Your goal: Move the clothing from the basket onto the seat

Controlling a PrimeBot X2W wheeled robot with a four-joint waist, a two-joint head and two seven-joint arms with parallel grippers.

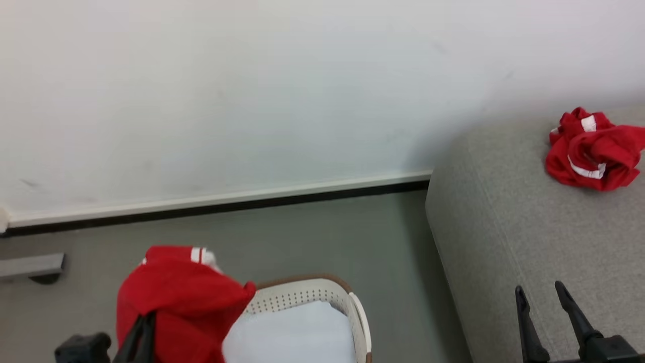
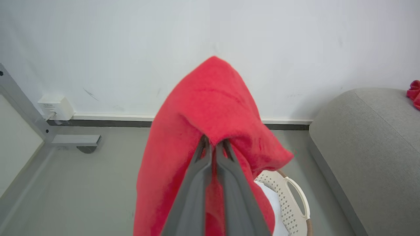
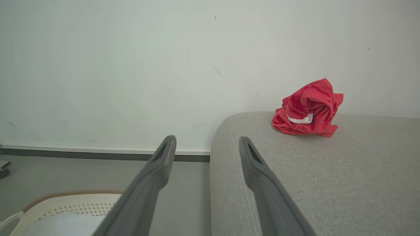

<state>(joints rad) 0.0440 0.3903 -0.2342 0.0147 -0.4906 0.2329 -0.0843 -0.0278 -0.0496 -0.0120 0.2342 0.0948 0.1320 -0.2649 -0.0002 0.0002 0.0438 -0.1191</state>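
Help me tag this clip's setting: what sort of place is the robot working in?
Likely an indoor living space, or a mock-up of one: a grey upholstered seat by a plain white wall, and a white laundry basket on the smooth grey floor.

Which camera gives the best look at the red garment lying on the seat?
The right wrist view: the garment sits whole and unobstructed on the seat. The head view shows it from above, at the picture's right edge. The left wrist view catches just a sliver at its right edge.
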